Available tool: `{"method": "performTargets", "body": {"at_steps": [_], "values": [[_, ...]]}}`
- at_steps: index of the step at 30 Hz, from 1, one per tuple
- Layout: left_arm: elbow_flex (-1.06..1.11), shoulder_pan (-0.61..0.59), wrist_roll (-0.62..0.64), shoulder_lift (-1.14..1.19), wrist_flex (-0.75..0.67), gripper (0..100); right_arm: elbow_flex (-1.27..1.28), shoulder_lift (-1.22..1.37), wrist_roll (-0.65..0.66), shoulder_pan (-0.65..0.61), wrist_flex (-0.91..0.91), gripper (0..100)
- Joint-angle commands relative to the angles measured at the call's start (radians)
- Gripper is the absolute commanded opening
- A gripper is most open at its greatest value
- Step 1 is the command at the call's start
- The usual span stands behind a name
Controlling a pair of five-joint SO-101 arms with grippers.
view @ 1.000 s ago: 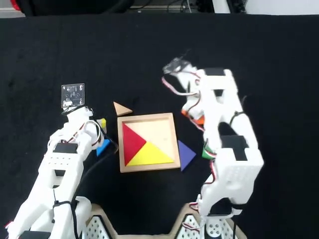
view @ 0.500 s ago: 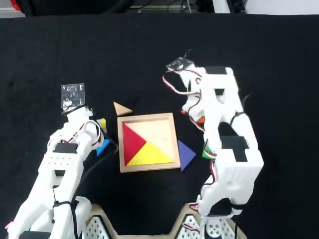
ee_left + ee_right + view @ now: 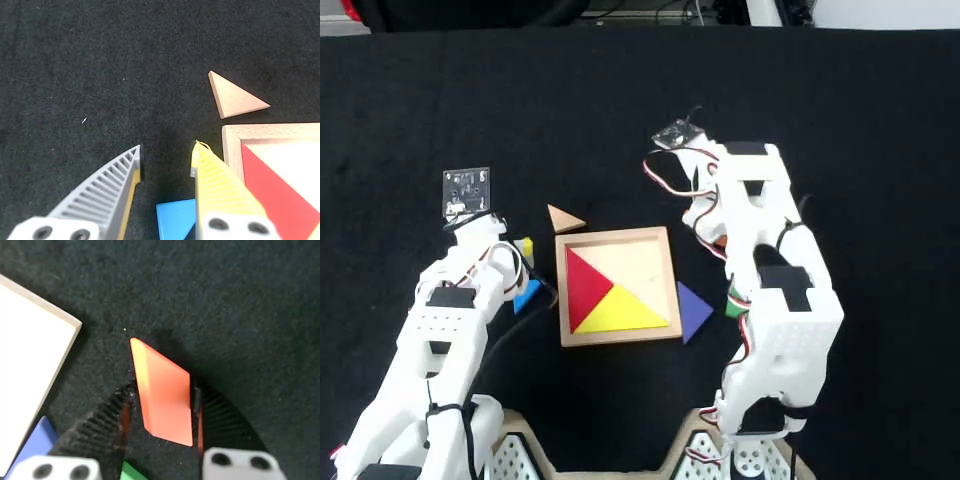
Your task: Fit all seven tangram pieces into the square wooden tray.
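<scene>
Your right arm has eased slightly toward the near edge of the counter (image 3: 420, 100) since a second ago. Its pincer (image 3: 162, 390) is part open around the orange piece (image 3: 165, 400), one finger on each long side, probably because that is the narrow way across. The piece sits just off the far right corner of the tray (image 3: 616, 234). The red triangle (image 3: 582, 285) and yellow triangle (image 3: 620, 310) already fill the tray's left and near parts. Your left pincer (image 3: 167, 146) stands part open over the blue piece (image 3: 175, 217) by the tray's left edge, likely ready for it.

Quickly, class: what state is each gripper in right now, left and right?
Left gripper: open, holding nothing.
Right gripper: part open around the orange piece.
</scene>
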Motion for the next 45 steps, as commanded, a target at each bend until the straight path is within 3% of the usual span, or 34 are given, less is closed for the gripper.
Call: {"method": "performTargets", "body": {"at_steps": [1, 11, 26, 32, 36, 45], "values": [[-0.010, 0.005, 0.002, -0.012, -0.020, 17, -0.038, -0.018, -0.008, -0.015, 0.021, 17.8], [-0.007, 0.005, 0.002, -0.012, -0.020, 17, -0.027, -0.168, 0.006, -0.018, 0.094, 18.1], [-0.008, 0.007, 0.002, -0.012, -0.020, 17, -0.038, 0.036, 0.003, -0.020, 0.018, 17.6], [-0.008, 0.010, 0.002, -0.012, -0.020, 17, -0.058, 0.036, 0.000, -0.017, 0.021, 0.8], [-0.008, 0.010, 0.002, -0.012, -0.020, 17, -0.081, 0.024, -0.043, -0.015, 0.055, 1.3], [-0.007, 0.012, 0.002, -0.012, -0.020, 17, -0.048, -0.435, -0.172, -0.025, 0.227, 1.1]]}}
